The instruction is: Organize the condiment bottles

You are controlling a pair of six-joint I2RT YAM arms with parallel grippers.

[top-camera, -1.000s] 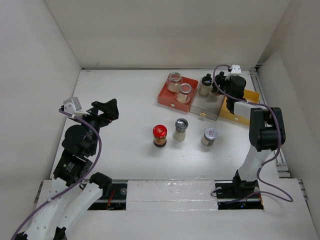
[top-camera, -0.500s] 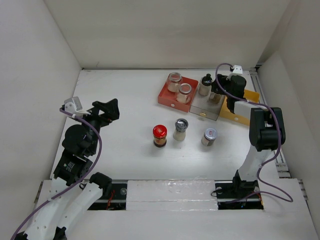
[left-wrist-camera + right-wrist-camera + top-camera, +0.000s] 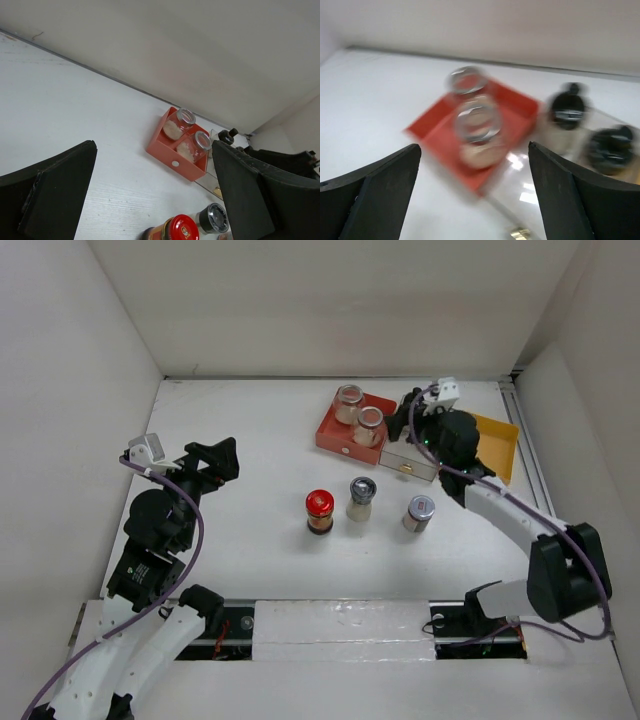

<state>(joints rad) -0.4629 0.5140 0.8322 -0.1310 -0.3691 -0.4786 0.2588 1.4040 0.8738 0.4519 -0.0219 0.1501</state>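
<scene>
The white tabletop [image 3: 250, 420] carries everything, seen here from the top camera. The left arm reaches in at 9 o'clock, its left gripper [image 3: 216, 459] spread wide and empty, well apart from every bottle. The right arm stretches up to 1 o'clock, and its right gripper [image 3: 474, 146] hangs over the trays with its fingers set wide and nothing between them.

Three square trays stand in a row at 1 o'clock: a red plastic tray [image 3: 338, 440], a clear plastic tray [image 3: 405, 464] just at its 3 o'clock side, and a yellow tray [image 3: 497, 440] further toward 3 o'clock, partly hidden by the arm.

Two clear glass jars with pale contents [image 3: 349, 400] [image 3: 370, 423] sit in the red tray. Two black-capped bottles [image 3: 566, 111] [image 3: 610, 143] stand in the clear tray, blurred in the right wrist view.

Near the centre, a loose line runs toward 3 o'clock: a dark jar with a red lid [image 3: 319, 510], a clear shaker with a grey cap [image 3: 361, 497], and a small silver-lidded jar [image 3: 420, 512], all upright and apart.
</scene>
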